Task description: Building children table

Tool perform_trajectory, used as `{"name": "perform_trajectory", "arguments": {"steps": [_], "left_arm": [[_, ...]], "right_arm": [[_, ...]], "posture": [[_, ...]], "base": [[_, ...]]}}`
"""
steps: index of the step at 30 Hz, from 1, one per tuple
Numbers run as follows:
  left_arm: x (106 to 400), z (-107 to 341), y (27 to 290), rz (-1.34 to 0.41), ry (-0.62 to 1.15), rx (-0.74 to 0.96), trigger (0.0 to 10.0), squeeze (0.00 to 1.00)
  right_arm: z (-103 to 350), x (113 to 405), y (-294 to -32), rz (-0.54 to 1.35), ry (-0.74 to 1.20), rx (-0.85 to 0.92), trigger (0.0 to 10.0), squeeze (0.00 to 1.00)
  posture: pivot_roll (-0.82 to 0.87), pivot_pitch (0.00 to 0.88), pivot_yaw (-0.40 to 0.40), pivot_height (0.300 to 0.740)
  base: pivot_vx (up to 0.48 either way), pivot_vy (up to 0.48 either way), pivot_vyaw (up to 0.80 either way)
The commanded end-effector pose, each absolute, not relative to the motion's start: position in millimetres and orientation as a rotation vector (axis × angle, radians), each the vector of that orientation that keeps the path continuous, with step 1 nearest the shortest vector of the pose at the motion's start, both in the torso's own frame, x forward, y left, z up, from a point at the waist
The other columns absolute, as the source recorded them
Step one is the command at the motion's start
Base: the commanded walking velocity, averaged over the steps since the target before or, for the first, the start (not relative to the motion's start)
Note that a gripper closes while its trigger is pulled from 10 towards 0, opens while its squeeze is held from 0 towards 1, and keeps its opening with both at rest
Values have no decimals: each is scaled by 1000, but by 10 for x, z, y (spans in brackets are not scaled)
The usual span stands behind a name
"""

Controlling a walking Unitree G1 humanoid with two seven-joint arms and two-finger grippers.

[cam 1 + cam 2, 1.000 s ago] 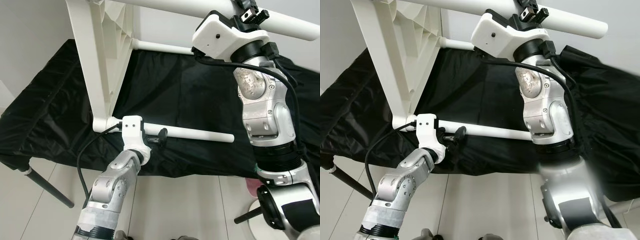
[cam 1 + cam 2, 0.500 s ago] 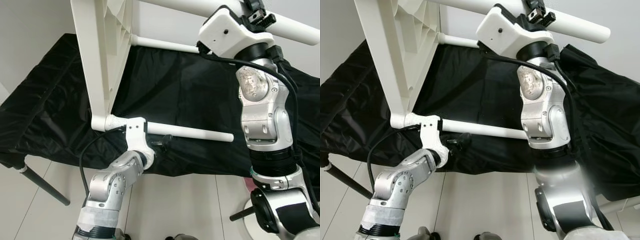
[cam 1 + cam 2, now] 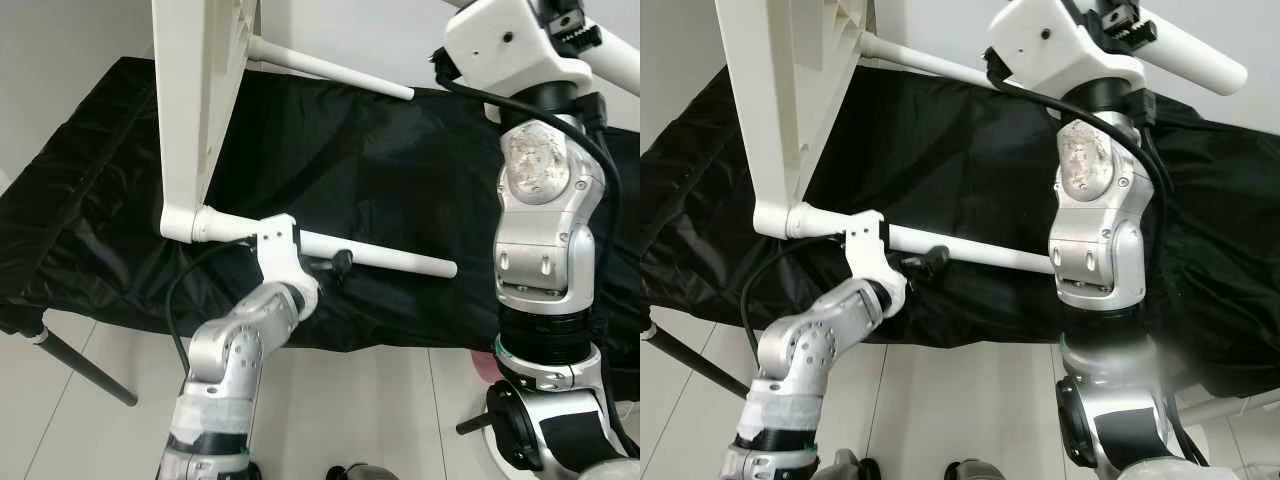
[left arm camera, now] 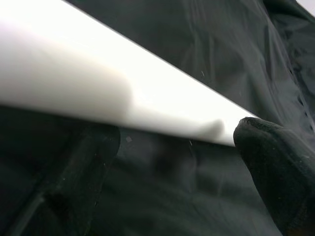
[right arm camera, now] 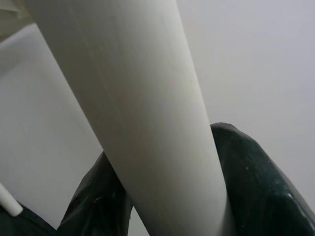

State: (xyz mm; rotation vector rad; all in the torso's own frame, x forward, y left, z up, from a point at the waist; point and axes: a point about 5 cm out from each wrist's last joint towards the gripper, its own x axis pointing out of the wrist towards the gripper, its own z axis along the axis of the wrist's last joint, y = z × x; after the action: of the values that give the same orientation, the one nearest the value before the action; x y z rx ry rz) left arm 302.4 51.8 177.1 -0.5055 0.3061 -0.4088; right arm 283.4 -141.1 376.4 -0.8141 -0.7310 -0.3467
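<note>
The white children table rests on its side on the black cloth, tilted, with its ribbed tabletop [image 3: 195, 100] on edge at the upper left and its round legs pointing right. My left gripper [image 3: 336, 264] sits at the lower leg [image 3: 400, 260], just under it. Its fingers [image 4: 81, 177] are spread wide apart with the leg [image 4: 74, 73] running across them, so it is open. High at the right, my right gripper [image 3: 1118, 22] is shut on the upper leg [image 3: 1200, 60]. That leg [image 5: 147, 108] is pinched between both black fingers [image 5: 253, 172].
A third leg [image 3: 330, 68] sticks out behind, above a low table draped in black cloth [image 3: 400, 170]. The cloth table's black metal leg [image 3: 85, 370] slants onto the pale tiled floor [image 3: 350, 410]. A white wall stands behind.
The right gripper has moved the upper leg to the right. The table has tilted, so the lower leg now slopes down to the right. The left gripper stays at that leg.
</note>
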Motion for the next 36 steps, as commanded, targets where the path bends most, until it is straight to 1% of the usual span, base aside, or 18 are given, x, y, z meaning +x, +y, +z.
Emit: {"name": "perform_trajectory", "arguments": {"steps": [1,3,7,10,12,13,14,17,18,19,20,21,26,29,30,31,34,36], "left_arm": [[3062,1759,515,-373,319,-534,10000,0],[3090,1783,534,-349,310,-548,10000,0],[3165,1886,597,-268,262,-644,10000,0],[3172,1900,605,-256,254,-657,10000,0],[3185,1988,621,-217,206,-724,10000,0],[3182,2023,622,-209,195,-770,8588,0],[3180,2045,624,-200,185,-808,6784,0],[3177,2053,625,-196,181,-828,6784,0],[3176,2070,625,-201,170,-849,4431,0],[3178,2126,634,-207,131,-891,0,0],[3178,2126,634,-207,131,-891,0,0],[3176,2194,641,-215,89,-930,0,0],[3176,2374,630,-260,-4,-915,0,0],[3153,2660,549,-361,-113,-810,0,0],[3153,2660,549,-361,-113,-810,0,0],[3161,2784,549,-383,-162,-748,0,0],[3201,3074,593,-426,-269,-644,0,0],[3201,3074,593,-426,-269,-644,0,0]], "right_arm": [[3813,2744,-1541,-404,-746,-608,0,0],[3816,2738,-1551,-408,-743,-602,0,0],[3819,2718,-1563,-414,-737,-592,0,0],[3820,2711,-1562,-415,-734,-588,0,0],[3822,2706,-1548,-407,-729,-578,0,0],[3822,2705,-1538,-403,-727,-575,0,0],[3822,2712,-1528,-399,-725,-574,0,0],[3822,2715,-1522,-397,-723,-573,0,0],[3822,2717,-1517,-396,-722,-571,0,0],[3821,2727,-1509,-392,-720,-570,0,0],[3821,2727,-1509,-392,-720,-570,0,0],[3823,2734,-1506,-390,-719,-568,0,0],[3827,2746,-1506,-385,-717,-565,0,0],[3830,2757,-1511,-373,-713,-563,0,0],[3830,2757,-1511,-373,-713,-563,0,0],[3830,2761,-1514,-368,-715,-563,0,0],[3811,2777,-1533,-353,-708,-533,0,0],[3811,2777,-1533,-353,-708,-533,0,0]], "posture": [[-94,143,1,740],[-95,145,2,740],[-95,154,3,740],[-95,154,3,740],[-95,159,5,740],[-94,162,5,740],[-93,163,4,740],[-93,164,4,740],[-93,164,4,740],[-95,167,3,740],[-95,167,3,740],[-95,168,-1,740],[-94,167,-6,740],[-89,166,-10,740],[-89,166,-10,740],[-85,162,-12,740],[-74,155,-18,740],[-74,155,-18,740]], "base": [[0,0,0],[0,0,0],[0,0,0],[0,0,0],[0,0,0],[0,0,0],[0,0,0],[0,0,0],[0,0,0],[0,0,0],[0,0,0],[0,0,0],[0,0,0],[0,0,0],[0,0,0],[0,0,0],[0,0,0],[0,0,0]]}}
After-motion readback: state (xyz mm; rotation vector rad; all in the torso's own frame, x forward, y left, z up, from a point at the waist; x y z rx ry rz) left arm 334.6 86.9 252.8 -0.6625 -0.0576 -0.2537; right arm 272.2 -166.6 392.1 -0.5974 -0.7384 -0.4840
